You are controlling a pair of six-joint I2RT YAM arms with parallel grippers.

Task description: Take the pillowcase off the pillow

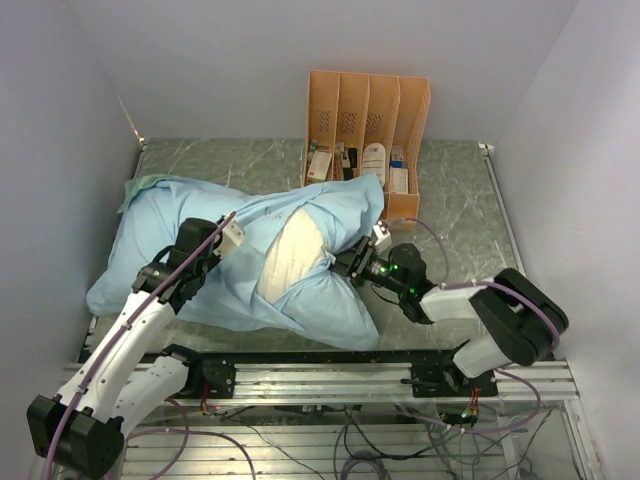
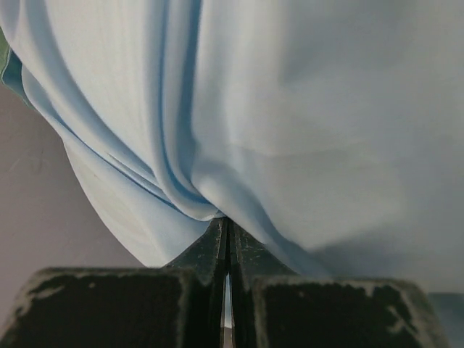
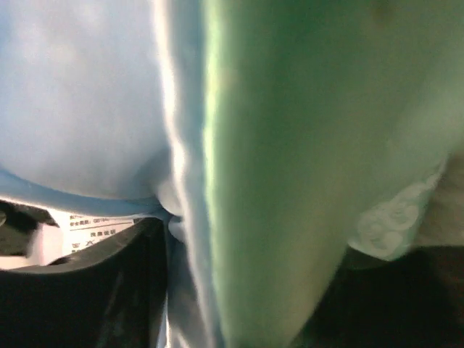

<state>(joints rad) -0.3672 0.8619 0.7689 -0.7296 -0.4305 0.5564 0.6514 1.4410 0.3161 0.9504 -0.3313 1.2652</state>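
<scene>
Left claw [image 2: 226,225] closed tight on a fold of pillowcase [image 2: 304,116] (blue side out), forearm aslant toward pillow [image 1: 292,255].

The pillowcase [image 1: 330,215] is thin, smooth cloth, light blue with a soft sheen and glossier mint-green on its other face; the pillow [image 1: 292,255] is matt off-white fabric.

pillowcase [image 3: 275,145]: frame almost wholly filled; heavily blurred
blue face: plain light blue, seen from 9 to 12 o'clock
green face: shiny mint, seen from centre to 3 o'clock
fold: run top to bottom between both faces, just left of centre
swirl pattern: pale patch made out at 4 o'clock
right gripper finger [image 3: 94,290]: dark, at 7 o'clock, touched by cloth edge; grip not determinable
white printed label [image 3: 87,225]: at 8 o'clock, text unreadable
</scene>
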